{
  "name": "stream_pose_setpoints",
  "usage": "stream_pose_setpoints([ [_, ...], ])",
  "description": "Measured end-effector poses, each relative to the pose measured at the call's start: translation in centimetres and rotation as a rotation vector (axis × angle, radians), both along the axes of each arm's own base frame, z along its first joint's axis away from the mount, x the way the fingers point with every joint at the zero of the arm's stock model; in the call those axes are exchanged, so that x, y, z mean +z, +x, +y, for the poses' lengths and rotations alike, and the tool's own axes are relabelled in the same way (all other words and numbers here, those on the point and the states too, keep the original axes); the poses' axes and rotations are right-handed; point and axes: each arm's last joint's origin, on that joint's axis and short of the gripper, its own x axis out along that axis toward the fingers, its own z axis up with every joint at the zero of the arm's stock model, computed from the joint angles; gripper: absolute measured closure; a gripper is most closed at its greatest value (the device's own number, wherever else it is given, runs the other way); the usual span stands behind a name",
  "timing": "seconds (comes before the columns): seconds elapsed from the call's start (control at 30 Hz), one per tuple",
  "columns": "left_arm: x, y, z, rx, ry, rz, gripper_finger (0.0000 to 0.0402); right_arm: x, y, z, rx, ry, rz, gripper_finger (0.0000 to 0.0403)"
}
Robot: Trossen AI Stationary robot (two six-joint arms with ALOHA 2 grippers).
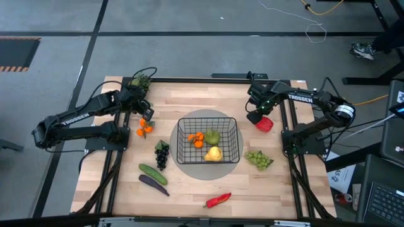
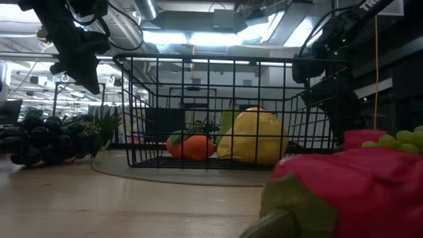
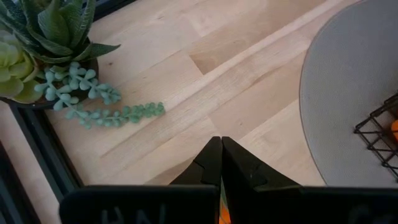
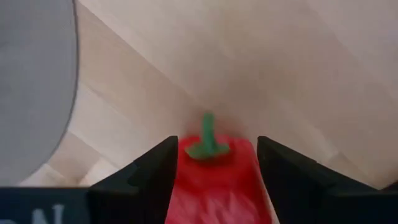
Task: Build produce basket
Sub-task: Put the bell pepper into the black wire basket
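The black wire basket (image 1: pixel 208 140) stands on a round grey mat (image 1: pixel 189 165) at mid-table. It holds oranges (image 1: pixel 197 139), a green pear (image 1: pixel 212 135) and a yellow fruit (image 1: pixel 213 153). My right gripper (image 4: pixel 217 146) points down, open, over a red pepper (image 4: pixel 214 177) lying on the table right of the basket. Its fingers stand on either side of the pepper, whose green stem (image 4: pixel 207 140) shows between them. Whether they touch it I cannot tell. My left gripper (image 3: pixel 221 142) hangs shut and empty at the far left, above small oranges (image 1: pixel 145 129).
Dark grapes (image 1: pixel 162 154), a cucumber (image 1: pixel 153 173) and an eggplant (image 1: pixel 153 184) lie left of the basket. Green grapes (image 1: pixel 259 159) lie at its right, and a long red pepper (image 1: pixel 218 200) near the front edge. A potted plant (image 3: pixel 43 43) stands at the far left corner.
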Motion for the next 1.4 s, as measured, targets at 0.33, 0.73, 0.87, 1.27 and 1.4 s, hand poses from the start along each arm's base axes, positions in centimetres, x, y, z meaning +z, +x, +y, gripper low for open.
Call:
stream_pose_setpoints([
  [0.33, 0.0, 0.0, 0.0, 0.0, 0.0, 0.001, 0.0401, 0.0, 0.3, 1.2, 0.06, 0.039, 0.025, 0.0183],
  [0.73, 0.0, 0.0, 0.0, -0.005, 0.004, 0.004, 0.0401, 0.0, 0.9, 2.2, 0.18, -0.089, 0.114, 0.0183],
  [0.87, 0.0, 0.0, 0.0, -0.005, 0.004, 0.004, 0.0401, 0.0, 1.2, 2.0, 0.176, -0.112, 0.092, 0.0183],
  [1.27, 0.0, 0.0, 0.0, -0.005, 0.004, 0.004, 0.0401, -2.4, 1.9, 1.7, 0.187, -0.044, 0.185, 0.0183],
  [1.4, 0.0, 0.0, 0.0, -0.005, 0.004, 0.004, 0.0401, -3.1, 1.9, 1.7, 0.193, -0.012, 0.228, 0.0183],
])
